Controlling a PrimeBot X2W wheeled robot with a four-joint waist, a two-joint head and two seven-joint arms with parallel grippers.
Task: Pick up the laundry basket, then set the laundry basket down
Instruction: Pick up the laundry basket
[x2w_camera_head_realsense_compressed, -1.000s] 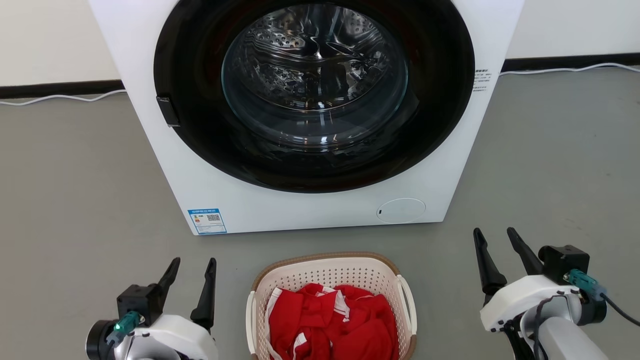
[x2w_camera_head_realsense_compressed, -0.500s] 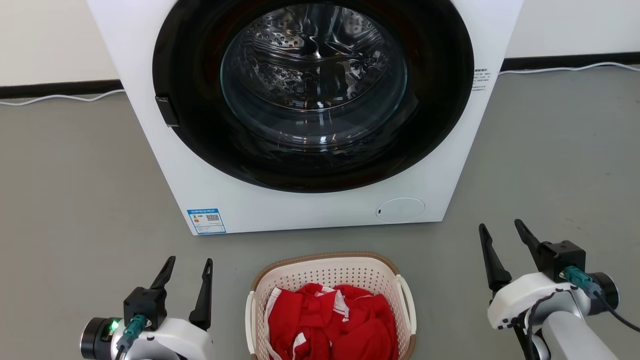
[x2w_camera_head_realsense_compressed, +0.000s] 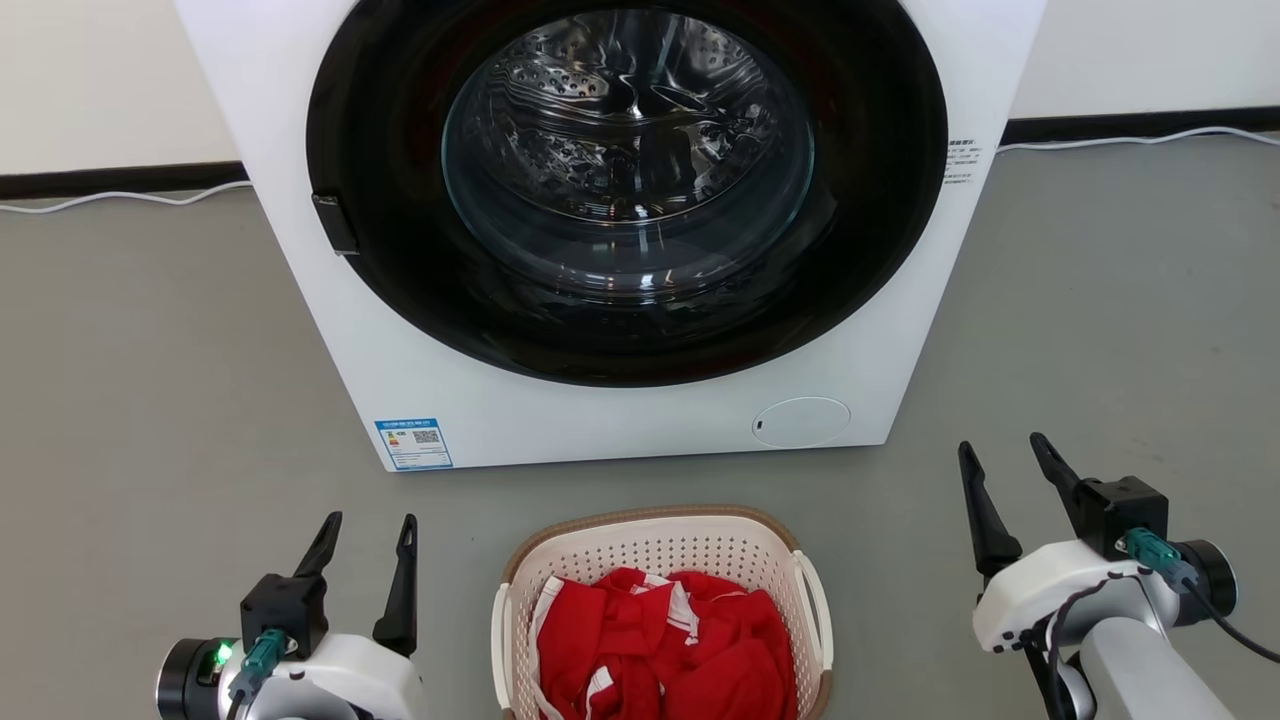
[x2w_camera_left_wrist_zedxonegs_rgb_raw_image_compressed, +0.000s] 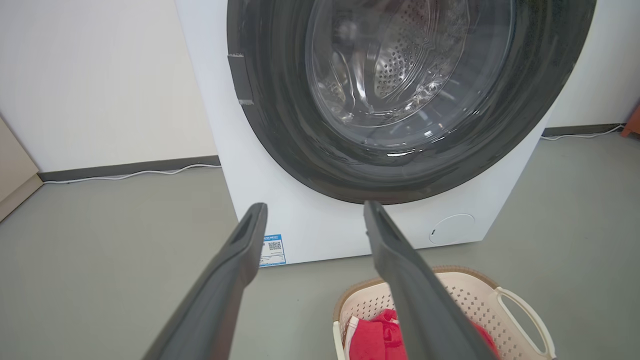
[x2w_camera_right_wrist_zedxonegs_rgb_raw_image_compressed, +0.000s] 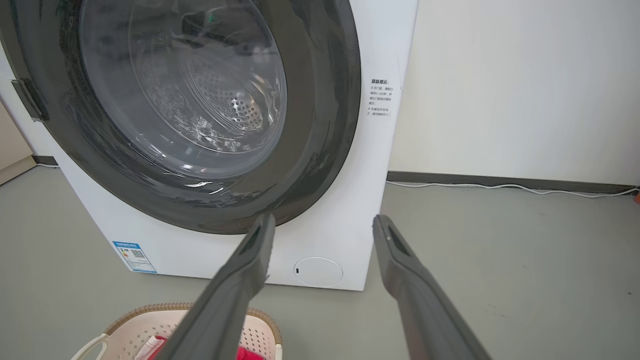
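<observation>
Compared with a second ago, the right gripper (x2w_camera_head_realsense_compressed: 1001, 443) is sitting slightly higher and further right in the head view, and the left gripper (x2w_camera_head_realsense_compressed: 370, 520) slightly further left; the basket is staying put. The small rounded cream plastic laundry basket (x2w_camera_head_realsense_compressed: 660, 548) with perforated walls and a brown woven-look rim is standing on the floor at bottom centre of the head view, between the two grippers and just in front of the washer, touching neither gripper. A crumpled red cloth with white trim (x2w_camera_head_realsense_compressed: 680, 640) is lying inside it. White loop handles are sticking out on both sides, the right handle (x2w_camera_head_realsense_compressed: 818, 605) and the left handle (x2w_camera_head_realsense_compressed: 500, 630).

Left gripper is hovering to the left of the basket, its two dark fingers spread apart and gripping nothing. A green light (x2w_camera_head_realsense_compressed: 222, 652) is glowing on its wrist. Right gripper is hovering well to the right of the basket, fingers likewise spread with nothing between them.

A large white front-loading washing machine (x2w_camera_head_realsense_compressed: 600, 420) is standing behind the basket, its round black-framed glass door (x2w_camera_head_realsense_compressed: 628, 150) closed and the steel drum showing through. A blue label (x2w_camera_head_realsense_compressed: 413, 442) is sitting at its lower left and a round white cap (x2w_camera_head_realsense_compressed: 800, 421) at its lower right. The grey floor (x2w_camera_head_realsense_compressed: 150, 400) is running back to a pale wall (x2w_camera_head_realsense_compressed: 100, 80) with dark skirting, and a thin white cable (x2w_camera_head_realsense_compressed: 120, 195) is lying along it.
</observation>
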